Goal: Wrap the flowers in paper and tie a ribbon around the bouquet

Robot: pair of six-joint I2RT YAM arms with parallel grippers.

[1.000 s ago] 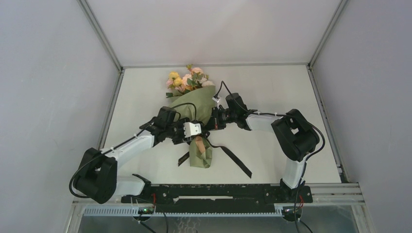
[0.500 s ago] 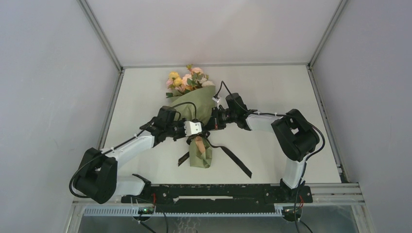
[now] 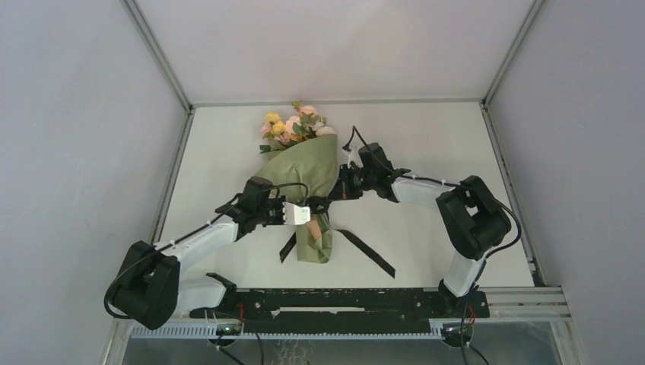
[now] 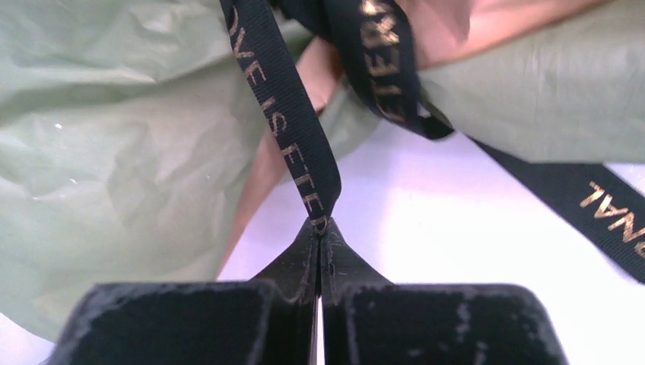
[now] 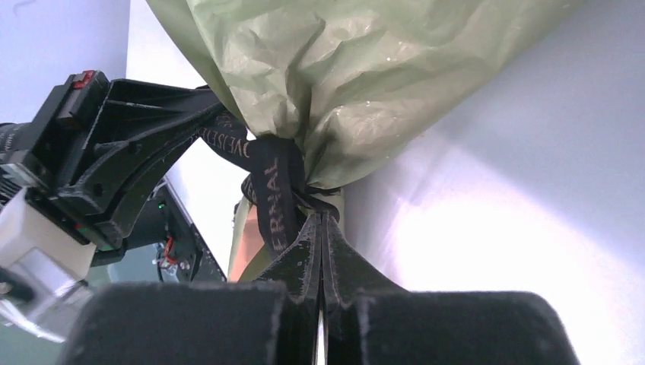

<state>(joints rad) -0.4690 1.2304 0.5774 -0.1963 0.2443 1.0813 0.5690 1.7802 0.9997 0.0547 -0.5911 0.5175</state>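
- Since 1 s ago: left arm has pulled back toward the near-left, its left tool (image 3: 310, 211) has gone from open to clamped, and the right arm has shifted a bit far-right.
- Left arm reaches in from the near-left corner, wrist low over the table (image 3: 220, 137), pointing right at the bouquet's neck.
- Left tool: tips pressed tight together w/ one strand of the ribbon (image 4: 289, 122) nipped btwn them. That strand runs taut from the tips up to the wrap, gold lettering showing.
- Bouquet (image 3: 304, 171) lies flat, about mid-table, slightly left of ctr. Flowers (image 3: 293, 125) (pink, yellow, green leaves) point to the far edge; narrow end points to the near edge.
- Paper (image 3: 316, 243): olive face outside, peach lining showing at the neck and lower flap, cinched where the ribbon goes round.
- Ribbon is wrapped and crossed at the neck. One short tail hangs out on the left of the lower cone, one longer tail lies on the table running near-right.
- Right tool (image 3: 328, 199): tips closed, right up against the knot on the bouquet's right side, gripping a ribbon strand there. Exact hold partly hidden by the wrap in the right wrist view.
- Right arm comes in from the near-right, elbow bent out to the right.
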